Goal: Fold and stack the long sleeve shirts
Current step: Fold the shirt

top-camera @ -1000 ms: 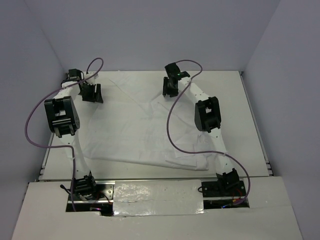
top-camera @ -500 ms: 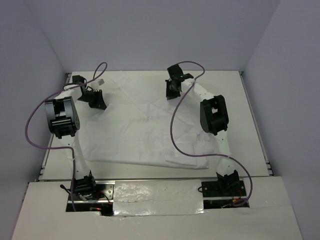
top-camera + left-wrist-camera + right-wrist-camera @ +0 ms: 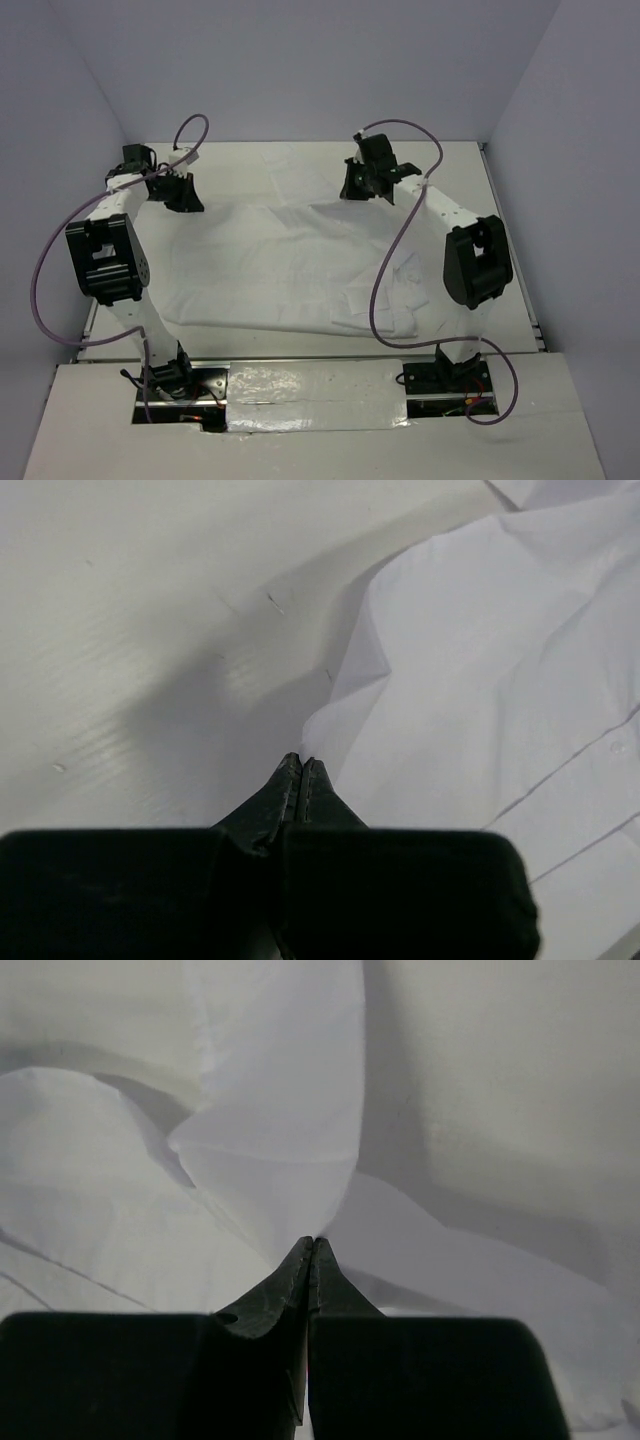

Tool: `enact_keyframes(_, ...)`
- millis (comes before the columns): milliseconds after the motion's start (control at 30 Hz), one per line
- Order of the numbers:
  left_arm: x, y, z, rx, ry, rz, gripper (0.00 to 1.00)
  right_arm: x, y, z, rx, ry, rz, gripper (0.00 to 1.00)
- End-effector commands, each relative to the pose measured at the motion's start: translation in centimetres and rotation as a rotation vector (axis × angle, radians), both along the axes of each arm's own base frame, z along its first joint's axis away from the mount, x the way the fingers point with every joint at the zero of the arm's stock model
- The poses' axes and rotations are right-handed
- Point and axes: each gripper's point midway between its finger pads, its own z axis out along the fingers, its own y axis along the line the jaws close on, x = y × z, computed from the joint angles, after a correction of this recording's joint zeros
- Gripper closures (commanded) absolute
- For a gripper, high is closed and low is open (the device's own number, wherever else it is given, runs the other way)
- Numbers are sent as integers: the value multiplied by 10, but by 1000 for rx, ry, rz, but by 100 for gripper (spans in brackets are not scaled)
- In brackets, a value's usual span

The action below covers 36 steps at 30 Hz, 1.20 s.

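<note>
A: Obs. The white wrinkled soft-cloth long-sleeved shirt [image 3: 290, 270] lies spread on the table. Its bulk is on the near side of both claws and runs back toward the arm bases. The black two-finger left claw [image 3: 301, 760] has its fingers pressed together with a shirt edge caught right at the tips. Cloth runs off to the right of those tips; bare table lies to their left.

B: On the black two-finger right claw [image 3: 312, 1242] the fingers are likewise together. The cloth is drawn up to a peak at the tips, so it is clamped on the shirt. Both bites look thin.

A: Risk 1: so shallow a bite may slip if the claws pull apart or lift unevenly. One corner would drop and the fold would go crooked. Risk 2: the right arm's purple cable [image 3: 373, 300] hangs over the cloth behind that claw and could drag across and rumple it.

B: Risk 3: how many layers each claw holds cannot be told from the wrist views.

A: Room. Beyond both claws there is only a narrow strip of smooth white tabletop [image 3: 490, 180], then the pale grey back wall [image 3: 300, 70], so little travel that way. The side wall is near on the outer side of the left claw. Between the claws and on their near side it is open above the shirt.
</note>
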Motion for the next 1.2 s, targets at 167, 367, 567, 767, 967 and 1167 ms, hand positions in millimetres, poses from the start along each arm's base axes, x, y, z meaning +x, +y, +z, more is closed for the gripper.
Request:
enact_keyframes(167, -59, -12, 19, 11, -61, -192, 100, -68, -4, 29, 50, -80, 44, 100)
enact_keyframes(367, -101, 25, 7, 106, -80, -293, 100, -110, -30, 22, 45, -81, 3, 100)
enact_keyframes(567, -140, 8, -7, 118, -100, -473, 100, -141, -42, 14, 68, -68, -2, 100)
enact_keyframes(767, -157, 16, -25, 194, -79, -597, 100, -163, -43, -6, 76, -29, 26, 100)
enact_keyframes(967, -161, 24, -31, 265, -92, -664, 100, -167, -36, -23, 97, 14, 27, 100)
enact_keyframes(1167, -151, 35, -21, 283, -143, -676, 100, -168, -52, -24, 69, 9, -7, 100)
